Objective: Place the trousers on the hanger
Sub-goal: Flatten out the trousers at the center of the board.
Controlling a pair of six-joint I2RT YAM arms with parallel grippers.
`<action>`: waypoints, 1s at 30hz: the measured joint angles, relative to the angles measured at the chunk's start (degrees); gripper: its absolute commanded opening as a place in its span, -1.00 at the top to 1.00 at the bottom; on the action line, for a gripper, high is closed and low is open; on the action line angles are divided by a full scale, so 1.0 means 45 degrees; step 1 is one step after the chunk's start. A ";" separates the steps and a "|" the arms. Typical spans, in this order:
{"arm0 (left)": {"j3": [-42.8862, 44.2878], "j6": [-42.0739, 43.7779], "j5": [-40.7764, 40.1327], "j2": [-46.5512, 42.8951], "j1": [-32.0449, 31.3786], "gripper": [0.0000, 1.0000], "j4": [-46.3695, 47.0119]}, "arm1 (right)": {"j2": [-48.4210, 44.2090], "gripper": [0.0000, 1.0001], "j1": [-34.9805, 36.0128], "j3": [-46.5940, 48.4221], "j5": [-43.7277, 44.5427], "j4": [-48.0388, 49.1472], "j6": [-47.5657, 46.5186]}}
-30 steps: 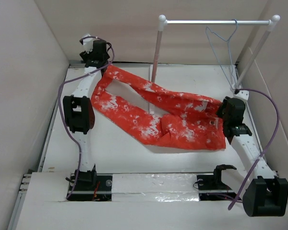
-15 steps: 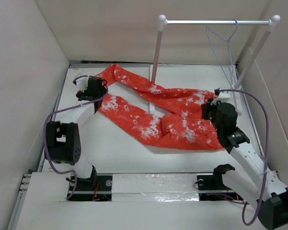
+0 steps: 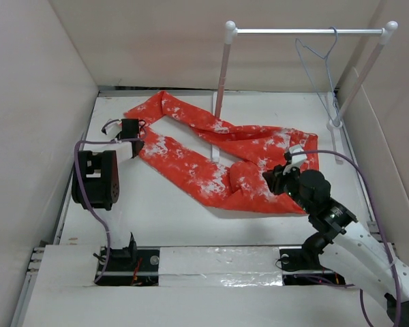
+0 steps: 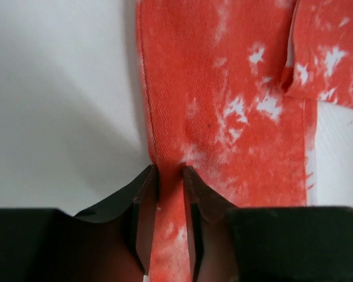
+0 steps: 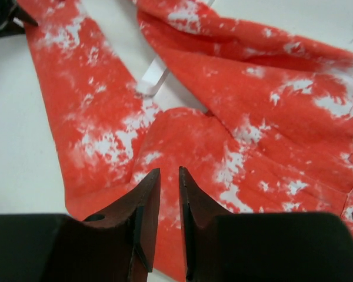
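The red-orange trousers with white blotches lie spread on the white table, legs toward the far left, waistband toward the right. My left gripper is down at the outer edge of the near leg. In the left wrist view it is shut on a fold of the trousers. My right gripper hangs over the crotch area; its jaws stand a narrow gap apart above the cloth, holding nothing. The pale wire hanger hangs from the rail at the back right.
A white rail stand with a metal crossbar stands at the back; its left pole's foot sits between the two legs, also in the right wrist view as a white strip. Walls close in on both sides.
The left arm came from the far corner down to the near leg's edge and closed on it. The right arm swung from the right side to over the trousers' middle. The far leg shifted.
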 measured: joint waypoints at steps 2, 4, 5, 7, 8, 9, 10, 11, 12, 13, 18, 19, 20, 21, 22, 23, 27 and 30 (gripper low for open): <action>0.0107 -0.0112 0.0151 0.0209 0.0073 1.00 0.0000 | -0.0253 0.34 0.0112 -0.0374 -0.0010 -0.0087 0.0053; 0.0185 -0.0141 0.0272 0.0296 0.0126 1.00 0.0015 | -0.0461 0.30 0.0146 -0.0777 -0.0039 -0.0238 0.0160; 0.0185 -0.0180 0.0325 0.0296 0.0160 1.00 -0.0005 | -0.0510 0.29 0.0160 -0.0889 -0.0053 -0.0321 0.0219; 0.0112 -0.0301 0.0364 0.0243 0.0194 1.00 0.0024 | -0.0622 0.32 0.0180 -0.1049 -0.0097 -0.0529 0.0321; -0.0087 -0.0423 0.0321 0.0068 0.0199 1.00 0.0097 | -0.0704 0.34 0.0189 -0.1073 -0.0097 -0.0665 0.0364; -0.0534 -0.0515 0.0238 -0.0257 0.0199 1.00 0.0228 | -0.0806 0.37 0.0223 -0.1088 -0.0097 -0.0758 0.0432; -0.1146 -0.0685 0.0121 -0.0797 0.0199 1.00 0.0291 | -0.0957 0.38 0.0262 -0.1122 -0.0097 -0.0787 0.0539; -0.1987 -0.0874 0.0005 -0.1579 0.0219 1.00 0.0257 | -0.1132 0.40 0.0311 -0.1195 -0.0097 -0.0753 0.0641; -0.2943 -0.1035 -0.0151 -0.2535 0.0243 1.00 0.0238 | -0.1345 0.44 0.0350 -0.1287 -0.0107 -0.0748 0.0724; -0.3891 -0.1195 -0.0306 -0.3633 0.0257 1.00 0.0185 | -0.1525 0.45 0.0408 -0.1409 -0.0141 -0.0719 0.0797; -0.6509 -0.1875 -0.1161 -0.8495 0.0330 1.00 -0.0743 | -0.1851 0.54 0.0515 -0.1681 -0.0282 -0.0777 0.1069; -0.6611 -0.1953 -0.1316 -0.9267 0.0330 1.00 -0.1078 | -0.1831 0.58 0.0534 -0.1681 -0.0282 -0.0816 0.1069; -0.6620 -0.2045 -0.1525 -1.0006 0.0325 0.60 -0.1443 | -0.1807 0.64 0.0563 -0.1681 -0.0282 -0.0889 0.1064; -0.6620 -0.2021 -0.1719 -1.0695 0.0301 0.30 -0.1647 | -0.1797 0.80 0.0583 -0.1681 -0.0282 -0.0967 0.1069; -0.6640 -0.1948 -0.1885 -1.1336 0.0301 0.04 -0.1710 | -0.1802 0.86 0.0583 -0.1681 -0.0282 -0.1039 0.1059; -0.6659 -0.1885 -0.1919 -1.1885 0.0301 -0.09 -0.1700 | -0.1807 0.91 0.0583 -0.1681 -0.0282 -0.1044 0.1093; -0.6450 -0.1778 -0.1943 -1.2308 0.0058 -0.06 -0.1331 | -0.1768 0.99 0.0583 -0.1681 -0.0282 -0.1020 0.1112; -0.5144 -0.1768 -0.2079 -1.0613 -0.0767 -0.04 -0.1394 | -0.1588 0.99 0.0583 -0.1681 -0.0272 -0.1039 0.1107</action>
